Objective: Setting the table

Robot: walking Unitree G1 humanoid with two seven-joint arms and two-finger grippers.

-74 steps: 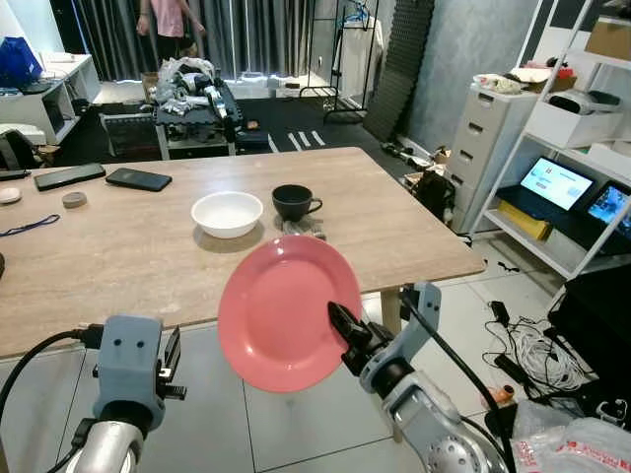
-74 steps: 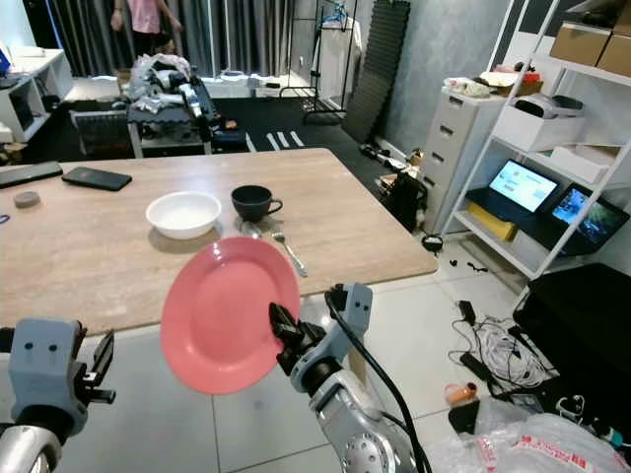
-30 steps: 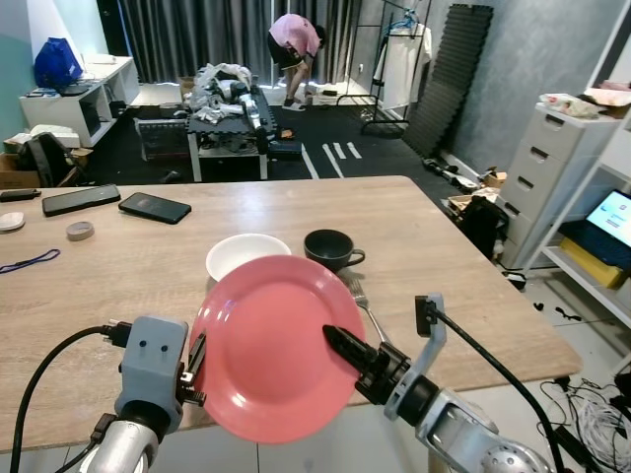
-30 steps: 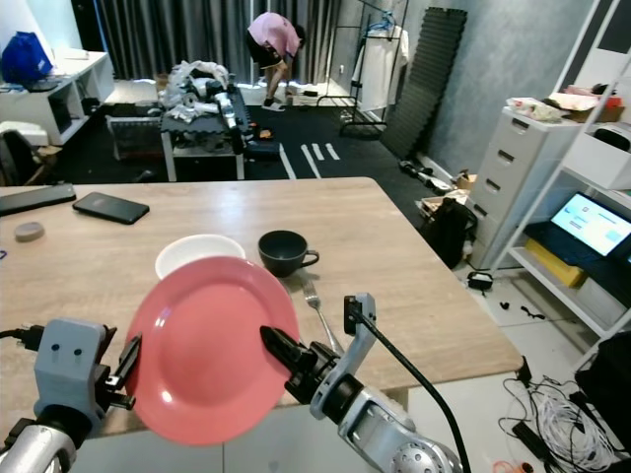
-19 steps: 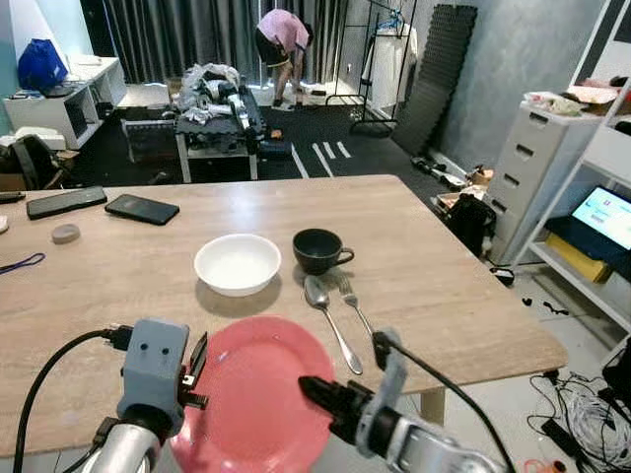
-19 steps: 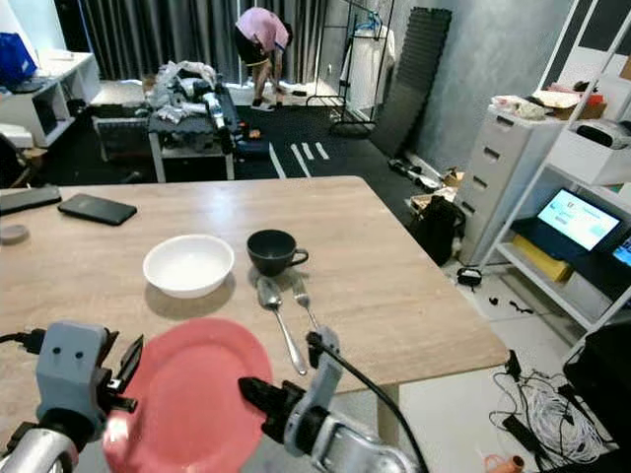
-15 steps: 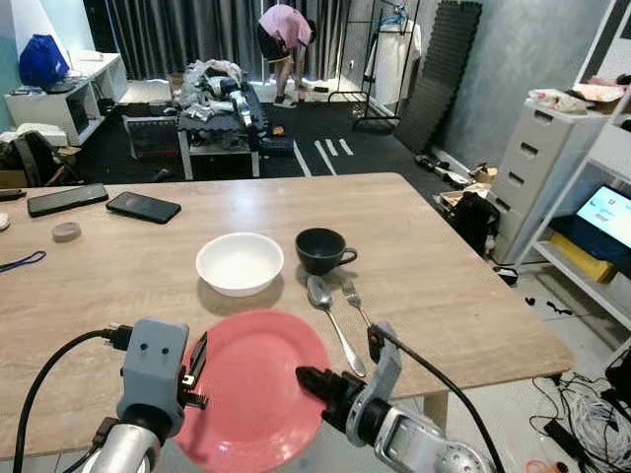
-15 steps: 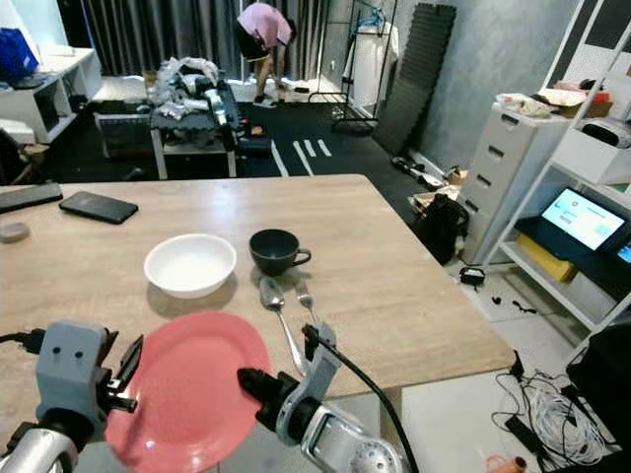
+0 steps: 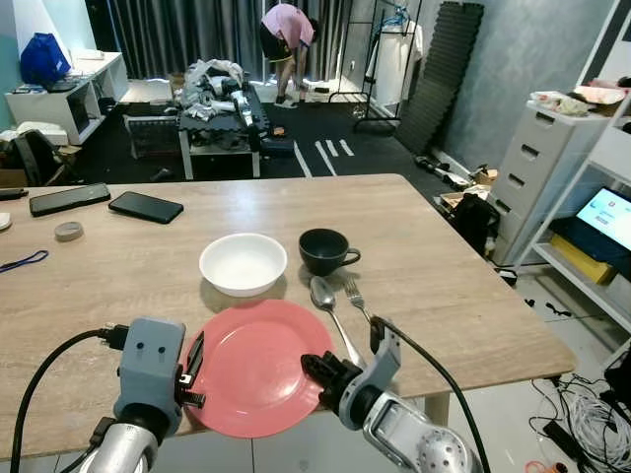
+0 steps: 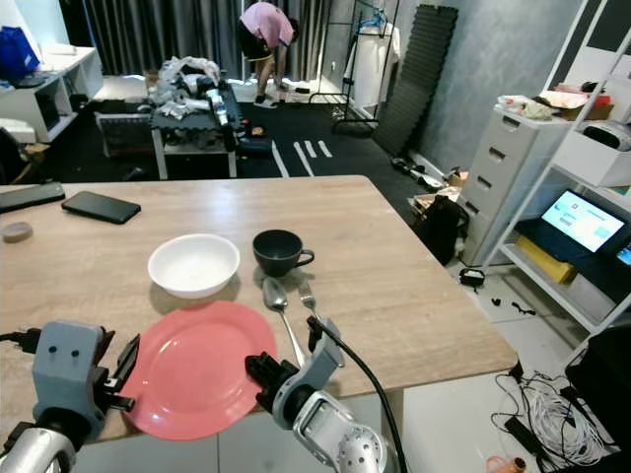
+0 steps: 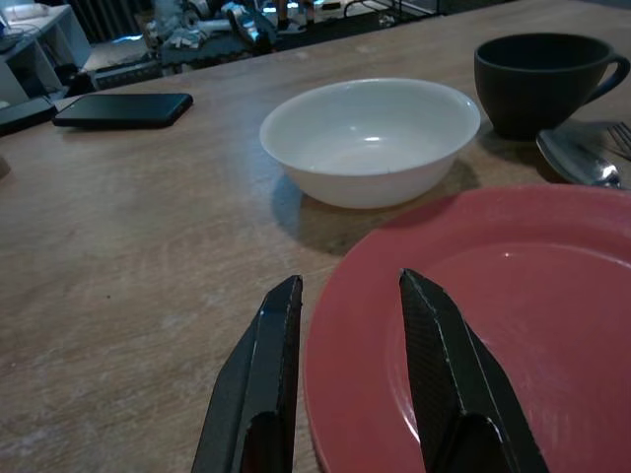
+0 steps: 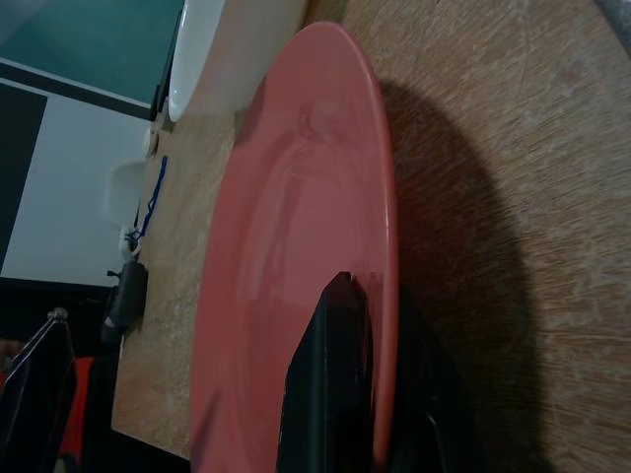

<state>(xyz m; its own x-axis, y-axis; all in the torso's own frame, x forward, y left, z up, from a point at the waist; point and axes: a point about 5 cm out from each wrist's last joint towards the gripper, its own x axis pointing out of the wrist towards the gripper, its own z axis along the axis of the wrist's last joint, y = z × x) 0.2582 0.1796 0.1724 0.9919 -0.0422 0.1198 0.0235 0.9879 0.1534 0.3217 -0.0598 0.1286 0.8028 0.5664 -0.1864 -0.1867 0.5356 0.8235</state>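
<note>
On the wooden surface (image 9: 434, 266) I see the pink plate (image 9: 251, 365) lying near the front edge, just in front of the white bowl (image 9: 243, 263) and apart from it. My right gripper (image 9: 317, 371) is clenched on the plate's right rim, one black finger over the top face and one under, as my right wrist view shows (image 12: 330, 394). My left gripper (image 11: 345, 379) hovers at the plate's left rim with its fingers (image 11: 449, 389) spread and released; one finger sits over the pink face and the other over bare wood, and I cannot tell whether either touches. Behind the plate and to the right of the bowl stands the black cup (image 9: 324, 250), handle pointing right. A spoon (image 9: 329, 307) and a fork (image 9: 357, 299) lie side by side in front of the cup, just beside the plate's right rim. Far to the left on the surface I see two dark phones (image 9: 145, 206), a roll of tape (image 9: 68, 231) and a blue cord (image 9: 25, 261). Beyond the surface a person in a pink top (image 9: 286, 30) bends over near the curtains
</note>
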